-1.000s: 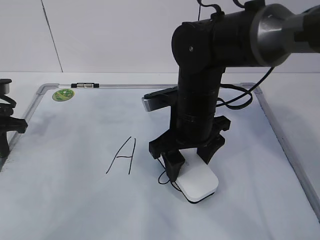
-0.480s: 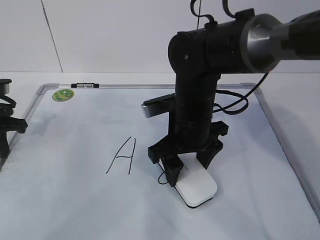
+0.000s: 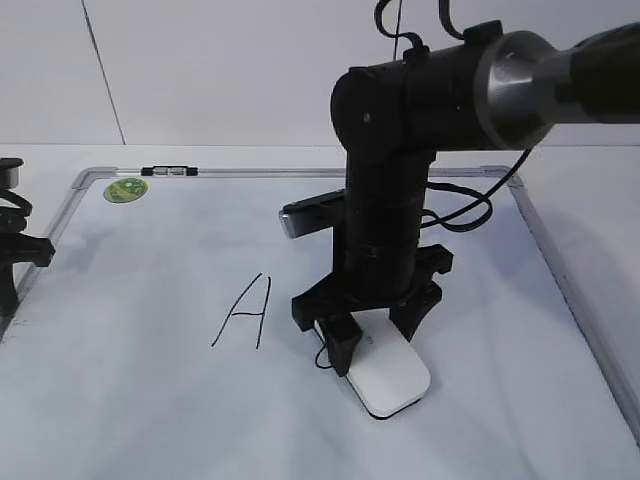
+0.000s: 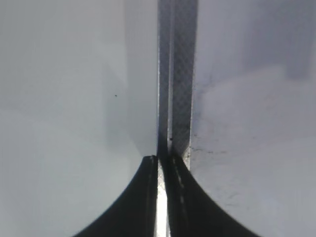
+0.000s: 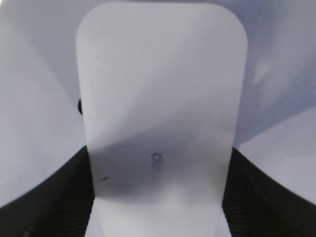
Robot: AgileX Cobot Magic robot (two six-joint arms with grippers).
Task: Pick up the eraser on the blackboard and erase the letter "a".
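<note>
The right gripper (image 3: 372, 335) clamps the eraser (image 3: 388, 376) flat on the blackboard (image 3: 120, 400). Left gripper (image 4: 160, 197): closed, empty. Risk: lateral drift could smear the letter "a" instead of erasing it.

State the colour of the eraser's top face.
White; the eraser shows best in the right wrist view.

A: Surface? 
B: White table (image 3: 590, 190), pale and bare-looking around the edges. The blackboard (image 3: 130, 410) lies flat on it, grey frame, rounded corners, taking up most of the tabletop.

A: Anything else directly on the table? 
B: Can't tell at far left, where dark hardware sits beside the frame. In the left wrist view the frame edge (image 4: 177, 98) runs straight between table and board.
</note>
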